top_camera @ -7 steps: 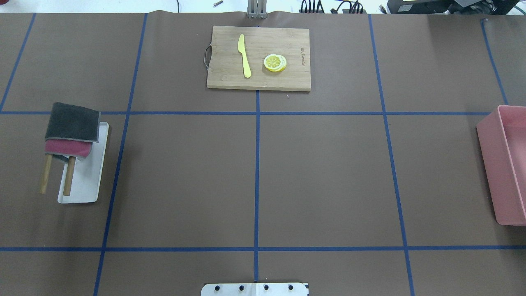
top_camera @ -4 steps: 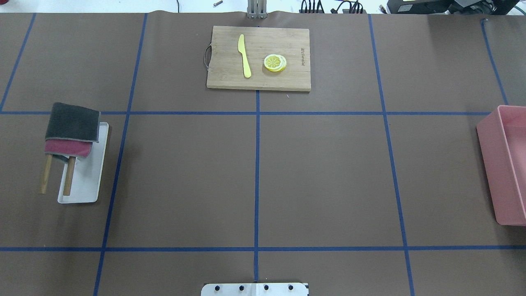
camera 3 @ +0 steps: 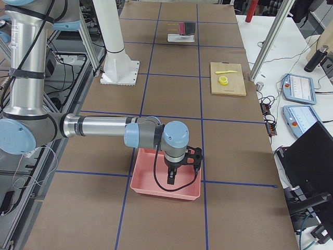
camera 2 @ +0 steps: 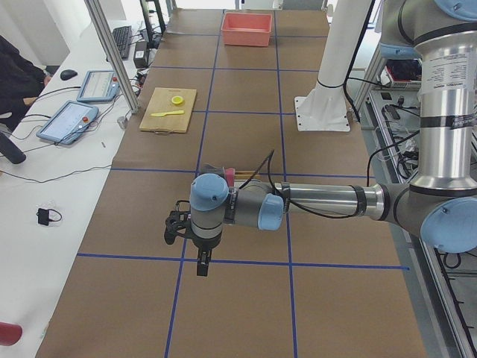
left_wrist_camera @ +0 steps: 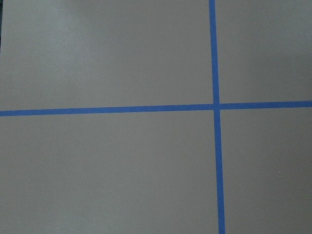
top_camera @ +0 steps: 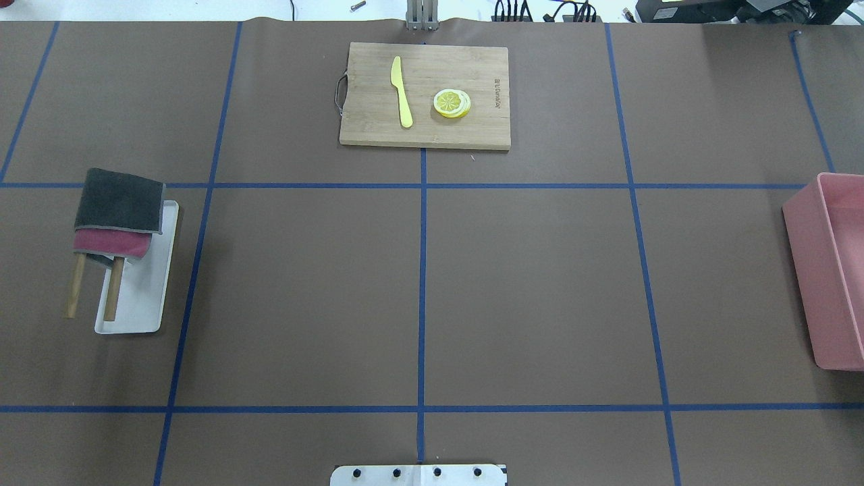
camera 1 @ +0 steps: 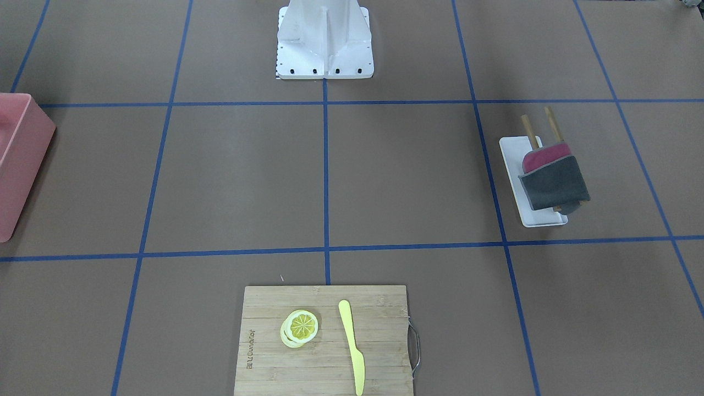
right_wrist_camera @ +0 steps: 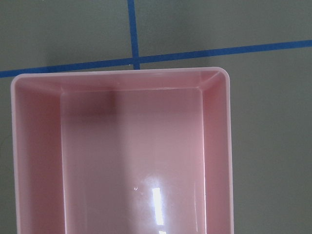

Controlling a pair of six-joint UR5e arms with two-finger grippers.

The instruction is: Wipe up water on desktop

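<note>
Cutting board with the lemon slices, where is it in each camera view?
Exterior front-facing: cutting board at bottom centre.
Overhead exterior: board at top centre.
Exterior left: board upper left, far off.
Exterior right: board upper right.
Left wrist-mounted: not in it.
Right wrist-mounted: not in it.
Landmark in all four exterior views: the white robot base, opposite the board.

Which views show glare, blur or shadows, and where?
Right wrist-mounted view: a bright glare streak on the glossy floor of the pink bin. Left wrist-mounted view: the desktop looks soft, slightly grainy. Overhead exterior view: even light, faint shadow beside the white tray.
</note>
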